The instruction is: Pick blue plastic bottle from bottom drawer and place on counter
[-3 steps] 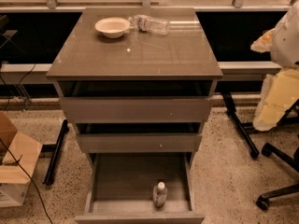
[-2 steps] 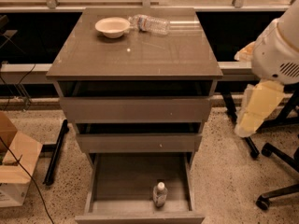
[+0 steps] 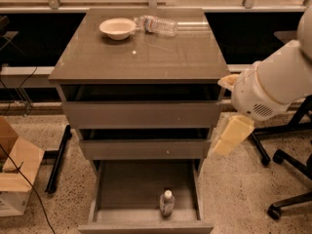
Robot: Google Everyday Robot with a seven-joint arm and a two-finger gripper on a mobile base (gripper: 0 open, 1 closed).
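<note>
The blue plastic bottle (image 3: pixel 166 203) stands upright with its white cap up, near the front of the open bottom drawer (image 3: pixel 117 189). The two drawers above it stand slightly ajar. The counter (image 3: pixel 146 57) carries a white bowl (image 3: pixel 117 28) and a clear water bottle (image 3: pixel 156 24) lying at its back. My gripper (image 3: pixel 229 134), cream-coloured, hangs below the white arm (image 3: pixel 273 87) at the cabinet's right side, level with the top drawer. It is above and to the right of the blue bottle, apart from it and holding nothing visible.
A cardboard box (image 3: pixel 14 174) sits on the floor at the left. A black stand leg (image 3: pixel 56 160) lies beside the cabinet. An office chair base (image 3: pixel 287 179) with castors is at the right. A window rail runs behind the counter.
My arm has swung in from the right edge, leftward and down, bringing the gripper close to the cabinet's right side. The bottle, bowl and drawers have not moved.
</note>
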